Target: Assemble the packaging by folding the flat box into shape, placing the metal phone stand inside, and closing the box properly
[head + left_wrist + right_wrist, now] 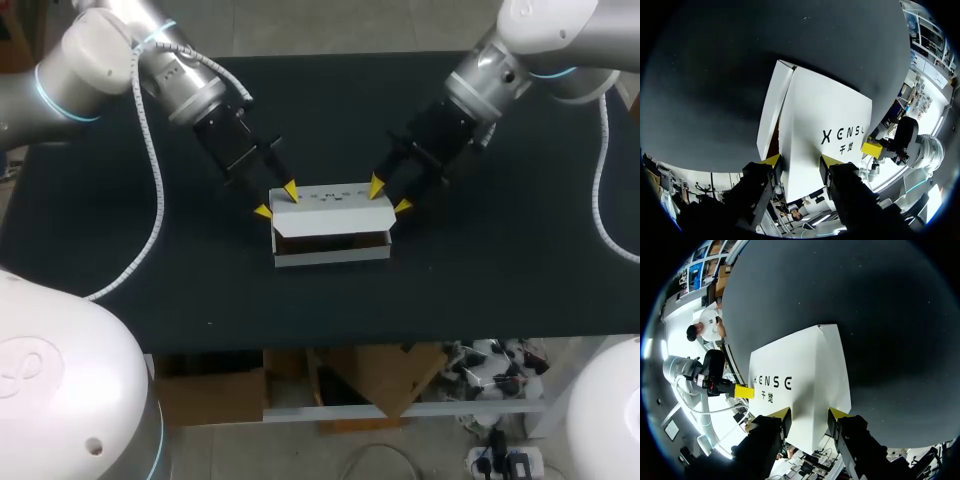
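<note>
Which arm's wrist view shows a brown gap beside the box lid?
The left arm's: brown shows between lid and side wall near its jaws; the right arm's shows only white.

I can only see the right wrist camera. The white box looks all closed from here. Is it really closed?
Observer: Not yet. In the head view the lid stands raised along the front of the box, leaving a gap.
Operator: What's in the gap?
Observer: Only dark brown shows in it. I can't make out anything more.
Operator: Is the box's left end closed?
Observer: No. The left wrist view shows a side flap standing off the lid there, with a brown slit between them.
</note>
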You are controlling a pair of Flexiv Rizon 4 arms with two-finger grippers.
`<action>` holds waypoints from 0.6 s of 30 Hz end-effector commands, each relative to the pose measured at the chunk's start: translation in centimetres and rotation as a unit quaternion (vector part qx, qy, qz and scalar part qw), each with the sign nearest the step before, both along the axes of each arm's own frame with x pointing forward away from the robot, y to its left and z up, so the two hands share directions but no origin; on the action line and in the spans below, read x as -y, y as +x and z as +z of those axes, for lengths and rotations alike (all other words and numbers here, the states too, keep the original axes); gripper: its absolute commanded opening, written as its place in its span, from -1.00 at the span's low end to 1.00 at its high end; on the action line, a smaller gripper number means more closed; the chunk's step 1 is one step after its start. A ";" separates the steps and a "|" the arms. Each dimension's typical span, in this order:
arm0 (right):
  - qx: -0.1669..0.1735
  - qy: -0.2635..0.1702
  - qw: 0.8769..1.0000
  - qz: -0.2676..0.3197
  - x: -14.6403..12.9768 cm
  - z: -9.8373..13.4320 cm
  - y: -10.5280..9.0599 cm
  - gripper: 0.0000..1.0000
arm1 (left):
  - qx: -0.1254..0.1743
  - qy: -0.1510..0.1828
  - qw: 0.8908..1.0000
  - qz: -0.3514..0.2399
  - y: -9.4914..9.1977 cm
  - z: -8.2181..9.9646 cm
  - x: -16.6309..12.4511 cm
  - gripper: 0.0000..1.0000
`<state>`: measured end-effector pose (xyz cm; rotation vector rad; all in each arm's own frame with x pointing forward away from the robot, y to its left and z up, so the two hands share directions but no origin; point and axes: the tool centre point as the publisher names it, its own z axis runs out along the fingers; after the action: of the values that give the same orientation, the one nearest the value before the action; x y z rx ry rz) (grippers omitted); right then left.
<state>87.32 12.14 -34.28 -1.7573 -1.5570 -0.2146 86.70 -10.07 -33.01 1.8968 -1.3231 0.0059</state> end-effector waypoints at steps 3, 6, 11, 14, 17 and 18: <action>-0.002 0.001 1.000 0.002 -0.2 -0.2 0.0 -0.01 | 0.003 0.002 1.000 0.002 -0.2 -0.2 0.1 -0.04; -0.002 0.002 1.000 0.002 -0.2 -0.2 0.0 -0.01 | 0.004 0.003 1.000 0.004 -0.2 -0.2 0.0 -0.04; 0.000 0.003 1.000 0.003 -0.2 -0.1 -0.1 -0.01 | 0.007 0.003 1.000 0.005 -0.3 -0.1 -0.1 -0.04; 0.001 0.003 1.000 0.003 -0.1 0.0 -0.2 -0.01 | 0.008 0.003 1.000 0.004 -0.3 -0.1 -0.1 -0.04; 0.002 0.003 1.000 0.003 -0.1 -0.1 -0.2 0.00 | 0.009 0.003 1.000 0.004 -0.3 -0.1 -0.1 -0.04; 0.003 0.004 1.000 0.004 -0.1 -0.1 -0.2 0.00 | 0.009 0.002 1.000 0.004 -0.3 -0.1 -0.1 -0.04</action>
<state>87.18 12.16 -34.33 -1.7477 -1.5642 -0.2192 86.56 -9.86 -33.13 1.9060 -1.3290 0.0222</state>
